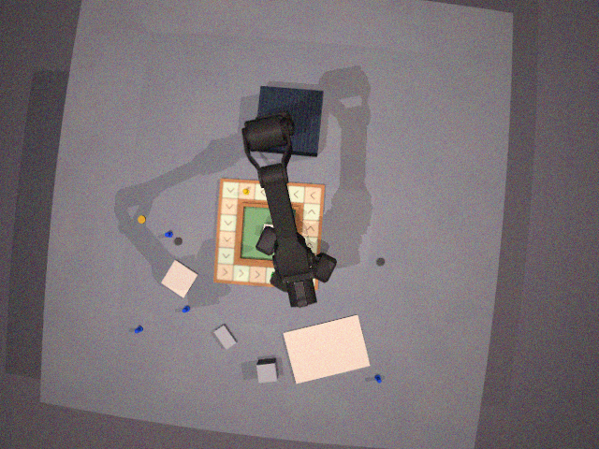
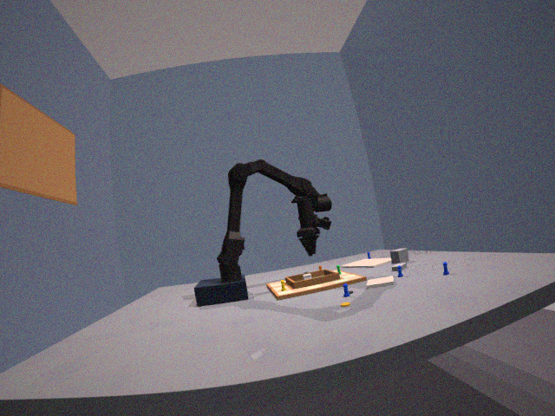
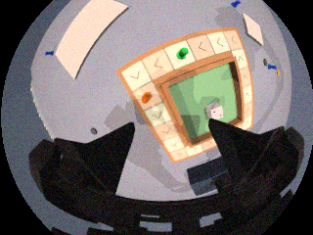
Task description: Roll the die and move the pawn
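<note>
The orange pawn (image 3: pixel 147 97) (image 2: pixel 320 267) stands on the board (image 3: pixel 137 74) (image 1: pixel 228 223), on the peach square beside a corner square; in the top view the arm hides it. My gripper (image 3: pixel 172 124) (image 2: pixel 310 253) is open and empty, above the board, touching no pawn. The white die (image 3: pixel 214 111) (image 2: pixel 307 276) lies in the green-floored tray (image 1: pixel 239 232) in the board's middle; its top pips are too blurred to count. The green pawn (image 3: pixel 182 53) (image 2: pixel 338 269) stands two squares from that corner along the adjoining side. The yellow pawn (image 1: pixel 245 191) (image 2: pixel 283 285) stands near the arm's base.
Blue pawns (image 1: pixel 168 234) (image 1: pixel 186 309) (image 1: pixel 377 378) stand around the table. There are a large pale sheet (image 1: pixel 326 349), a small pale square (image 1: pixel 179 279), two grey blocks (image 1: pixel 225 337) (image 1: pixel 266 370), an orange disc (image 1: pixel 141 219) and dark discs (image 1: pixel 178 240) (image 1: pixel 380 261).
</note>
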